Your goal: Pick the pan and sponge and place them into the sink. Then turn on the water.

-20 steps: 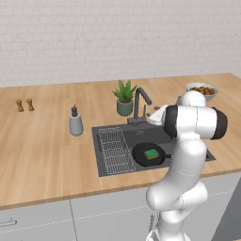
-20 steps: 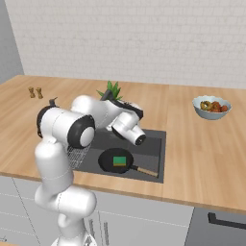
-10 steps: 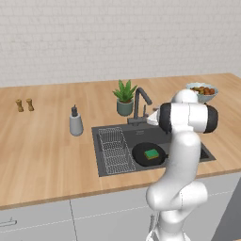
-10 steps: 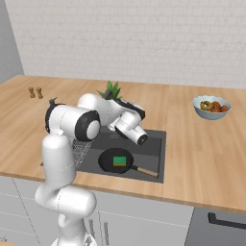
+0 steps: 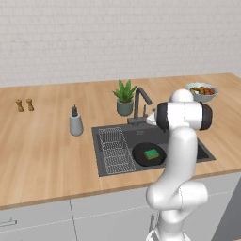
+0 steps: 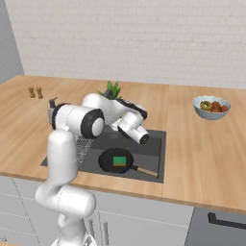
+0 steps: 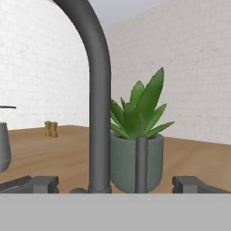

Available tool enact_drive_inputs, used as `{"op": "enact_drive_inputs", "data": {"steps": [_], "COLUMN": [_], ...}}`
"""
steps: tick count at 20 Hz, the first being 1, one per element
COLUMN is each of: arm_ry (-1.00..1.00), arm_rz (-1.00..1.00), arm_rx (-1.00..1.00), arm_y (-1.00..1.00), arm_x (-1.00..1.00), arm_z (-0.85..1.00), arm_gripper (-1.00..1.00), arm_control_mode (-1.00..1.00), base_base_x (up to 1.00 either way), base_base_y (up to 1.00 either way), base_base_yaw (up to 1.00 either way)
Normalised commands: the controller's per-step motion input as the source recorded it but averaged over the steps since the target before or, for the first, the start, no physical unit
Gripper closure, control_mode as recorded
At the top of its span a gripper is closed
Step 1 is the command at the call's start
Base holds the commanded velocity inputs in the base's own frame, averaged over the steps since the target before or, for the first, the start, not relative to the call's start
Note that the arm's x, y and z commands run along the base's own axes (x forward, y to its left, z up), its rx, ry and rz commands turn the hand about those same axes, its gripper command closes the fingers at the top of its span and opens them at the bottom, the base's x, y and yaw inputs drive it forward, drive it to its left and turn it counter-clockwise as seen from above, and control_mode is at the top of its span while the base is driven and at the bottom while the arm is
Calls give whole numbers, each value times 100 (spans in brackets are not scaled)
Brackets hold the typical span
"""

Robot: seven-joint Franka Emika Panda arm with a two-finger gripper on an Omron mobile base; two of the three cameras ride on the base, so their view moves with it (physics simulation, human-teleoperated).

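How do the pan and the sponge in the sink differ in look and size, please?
The pan is round, black and wide with a long wooden handle; the sponge is a small green rectangle. The pan lies on the sink floor; the sponge rests on the pan. Both are in the sink.

The arm's upper joints have swung back and higher over the sink, and the gripper has edged closer to the faucet, jaws spread.

A black pan carrying a green sponge sits in the dark grey sink, beside a green potted plant on a light-brown wooden counter.
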Motion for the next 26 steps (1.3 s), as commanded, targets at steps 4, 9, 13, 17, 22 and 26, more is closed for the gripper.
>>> {"op": "enact_drive_inputs", "data": {"steps": [4, 9, 13, 17, 22, 26], "arm_ry": [0, 0, 0, 0, 0, 0], "arm_rz": [-3, -3, -3, -4, -5, -6], "arm_rx": [0, 0, 0, -1, -4, -6], "arm_y": [0, 0, 0, 0, 6, 4], "arm_x": [20, 27, 27, 26, 21, 18], "arm_z": [0, 0, -2, -8, -23, -32], "arm_gripper": [-100, -100, -100, -100, -100, -100], "arm_control_mode": [-100, -100, -100, -100, -100, -100], "base_base_x": [0, 0, 0, 0, 0, 0], "base_base_y": [0, 0, 0, 0, 0, 0], "base_base_yaw": [0, 0, 0, 0, 0, 0]}}
